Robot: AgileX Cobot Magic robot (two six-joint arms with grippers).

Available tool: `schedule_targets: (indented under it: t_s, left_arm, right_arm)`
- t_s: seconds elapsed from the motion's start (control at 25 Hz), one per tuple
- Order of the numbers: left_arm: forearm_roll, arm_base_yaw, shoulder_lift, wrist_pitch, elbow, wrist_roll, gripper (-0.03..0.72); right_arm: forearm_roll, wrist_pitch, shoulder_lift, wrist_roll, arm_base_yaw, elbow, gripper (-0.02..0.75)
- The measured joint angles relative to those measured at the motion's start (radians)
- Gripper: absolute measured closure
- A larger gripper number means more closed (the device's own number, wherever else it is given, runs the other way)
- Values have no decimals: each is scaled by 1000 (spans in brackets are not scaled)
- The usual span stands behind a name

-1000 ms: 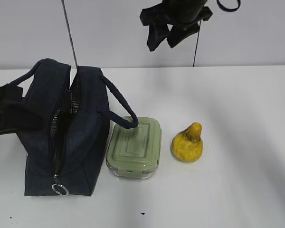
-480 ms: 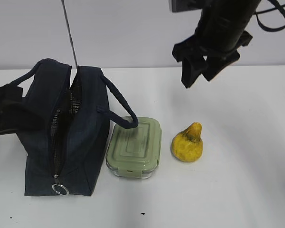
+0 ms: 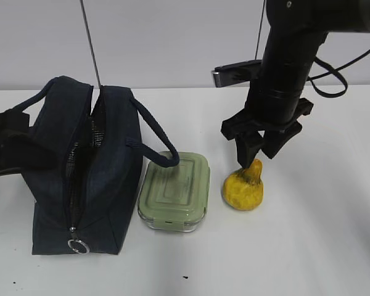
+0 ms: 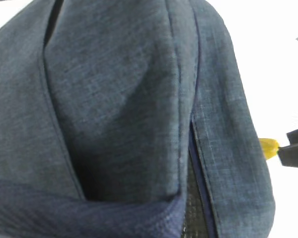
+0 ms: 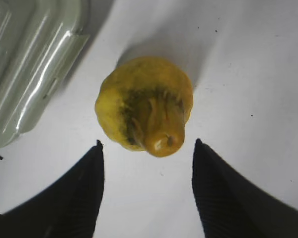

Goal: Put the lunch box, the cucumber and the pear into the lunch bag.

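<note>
One pear (image 3: 243,190) stands on the table (image 3: 333,234), my right gripper (image 3: 257,151) spread wide just above its neck, grasping nothing. One lunch box (image 3: 175,190) sits between it and one unzipped lunch bag (image 3: 80,166). My left gripper (image 3: 9,151), clenched, presses the bag's side.

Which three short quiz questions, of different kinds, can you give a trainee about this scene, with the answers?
1. True or false: the right gripper already grips the pear.
2. What stands between the lunch bag and the pear?
3. The bag's zipper is: A open, B closed.

Key: 1 false, its open fingers are above the pear's neck, one on each side; 2 the lunch box; 3 A.
</note>
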Motion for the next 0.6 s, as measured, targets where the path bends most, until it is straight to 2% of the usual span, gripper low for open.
schedule_targets:
  t_s: [0.44, 0.6]
  left_arm:
    - [0, 0, 0, 0, 0, 0, 707]
    - [0, 0, 0, 0, 0, 0, 707]
  right_arm:
    - [0, -8, 77, 6, 0, 0, 308]
    - [4, -8, 100, 6, 0, 0, 406]
